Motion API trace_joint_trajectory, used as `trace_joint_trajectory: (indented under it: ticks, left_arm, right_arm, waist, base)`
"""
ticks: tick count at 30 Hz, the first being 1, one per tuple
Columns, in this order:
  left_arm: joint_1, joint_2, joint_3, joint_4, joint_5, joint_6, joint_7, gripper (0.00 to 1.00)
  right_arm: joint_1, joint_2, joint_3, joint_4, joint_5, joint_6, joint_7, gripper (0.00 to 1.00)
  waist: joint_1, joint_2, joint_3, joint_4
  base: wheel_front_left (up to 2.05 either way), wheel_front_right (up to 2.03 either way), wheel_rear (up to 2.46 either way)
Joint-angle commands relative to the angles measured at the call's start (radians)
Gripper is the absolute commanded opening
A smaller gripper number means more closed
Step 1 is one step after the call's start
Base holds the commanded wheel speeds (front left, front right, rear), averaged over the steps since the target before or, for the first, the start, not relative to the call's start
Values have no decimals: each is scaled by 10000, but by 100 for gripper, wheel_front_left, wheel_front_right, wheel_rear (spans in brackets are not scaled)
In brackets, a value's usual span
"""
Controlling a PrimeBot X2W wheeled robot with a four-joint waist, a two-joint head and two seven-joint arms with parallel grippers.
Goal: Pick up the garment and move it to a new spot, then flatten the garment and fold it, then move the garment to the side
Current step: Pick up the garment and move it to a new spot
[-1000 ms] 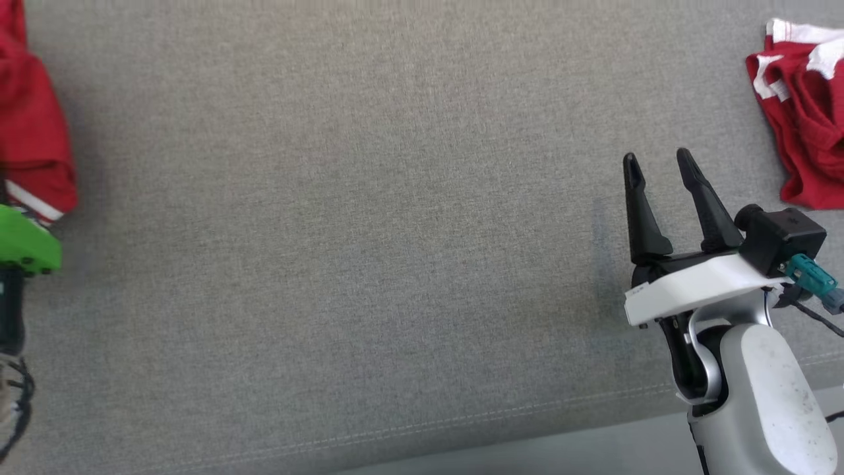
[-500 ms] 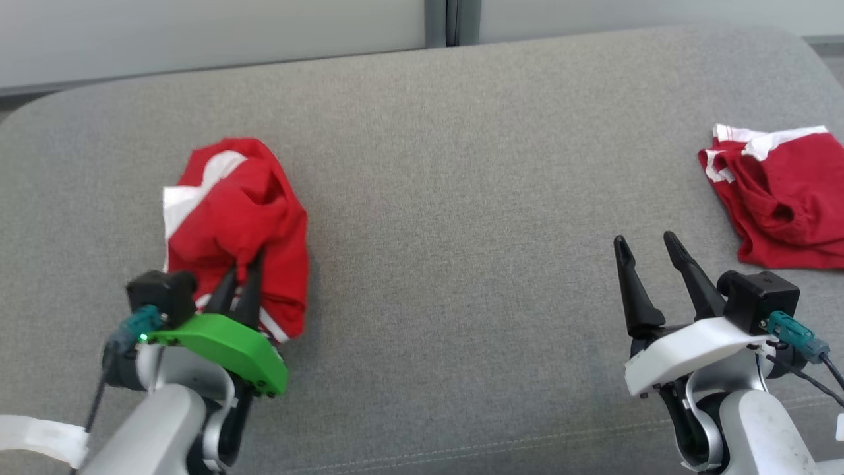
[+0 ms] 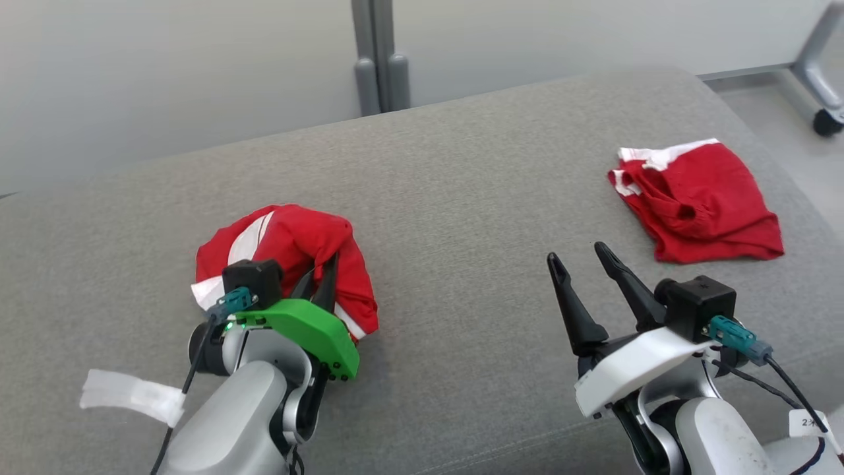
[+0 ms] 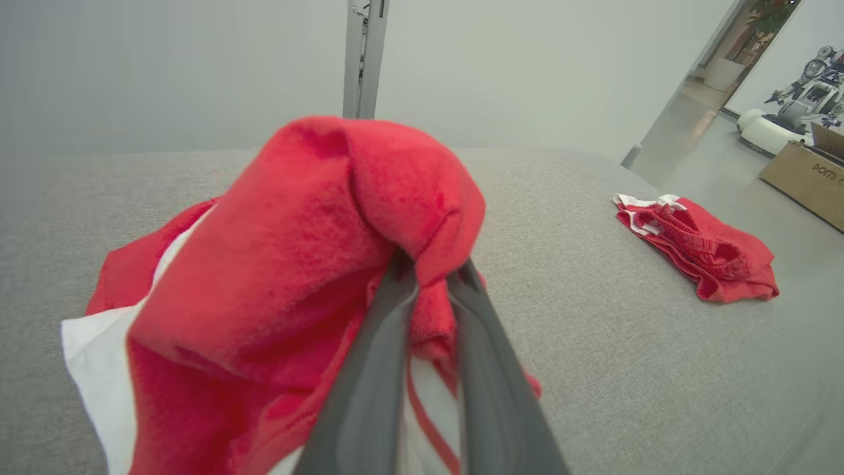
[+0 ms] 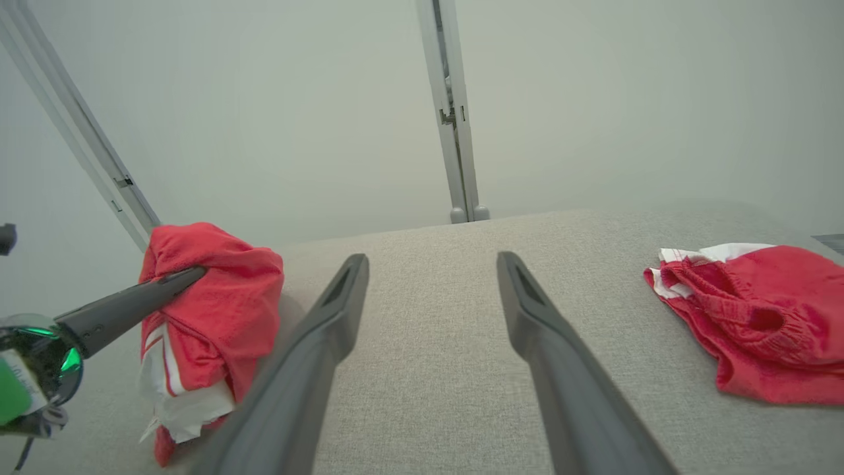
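The garment (image 3: 290, 241) is red with white stripes, bunched up over the left part of the grey cushioned surface (image 3: 461, 198). My left gripper (image 3: 323, 270) is shut on a fold near its top. In the left wrist view the red cloth (image 4: 316, 264) drapes over both fingers of the left gripper (image 4: 432, 264). In the right wrist view the garment (image 5: 211, 290) hangs from the left gripper's finger (image 5: 132, 300), its lower edge at or just above the surface. My right gripper (image 3: 577, 252) is open with nothing between its fingers, and so it looks in its own view (image 5: 433, 258).
A second red garment (image 3: 699, 204) with white trim lies crumpled at the surface's far right, also seen in both wrist views (image 4: 699, 247) (image 5: 758, 316). A pale wall with a metal post (image 3: 376, 59) stands behind. A wheeled frame leg (image 3: 824, 119) and a cardboard box (image 4: 804, 181) stand off to the right.
The head camera has tilted up and turned, so the surface's far edge and the wall now show. My left gripper stays shut on the garment; the right stays open.
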Motion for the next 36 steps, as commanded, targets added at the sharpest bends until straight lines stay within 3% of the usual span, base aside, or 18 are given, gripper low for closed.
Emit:
trace_joint_trajectory:
  ticks: [1,5,10,11,12,13,18,24,28,36]
  left_arm:
    - [-333,-146,14,288,30,-113,-93,0]
    - [-763,-518,-35,1129,-36,-337,-237,0]
    - [-1067,-902,-69,2193,-109,-566,-468,0]
    - [-1119,-962,-95,2397,-99,-631,-501,22]
    - [-1173,-1031,-114,2579,-106,-674,-542,72]
    - [-1223,-1101,-135,2725,-128,-753,-587,100]
    - [-1431,-1373,-221,3083,-112,-1004,-868,100]
    - [-1202,-1587,-513,2864,97,-1208,-1182,100]
    - [-672,-1546,-618,2384,263,-1055,-1312,100]
    - [976,-852,-641,652,335,-467,-1359,100]
  right_arm:
    - [-137,-40,138,-15,108,-10,-26,100]
    - [-358,-34,430,27,410,-7,-201,100]
    - [-527,-34,558,174,437,-7,-370,100]
    - [-565,-34,562,207,430,-7,-383,100]
    - [-586,-27,552,237,428,-7,-408,100]
    - [-582,-28,526,268,424,-7,-425,100]
    - [-504,-30,403,350,332,-7,-487,100]
    - [-239,-33,151,415,240,-7,-601,100]
    - [-52,-34,1,473,205,-7,-645,100]
    - [57,-34,32,817,102,-7,-720,100]
  waist:
    - [1,0,570,-1577]
    - [1,0,865,-2167]
    - [1,0,1071,-2429]
    - [1,0,1089,-2432]
    - [1,0,1100,-2416]
    - [1,0,1101,-2368]
    - [1,0,1016,-1996]
    - [1,0,618,-899]
    - [1,0,303,43]
    - [1,0,-117,1899]
  base:
    - [0,0,0]
    - [0,0,0]
    - [0,0,0]
    - [0,0,0]
    - [0,0,0]
    - [0,0,0]
    - [0,0,0]
    - [0,0,0]
    - [0,0,0]
    - [0,0,0]
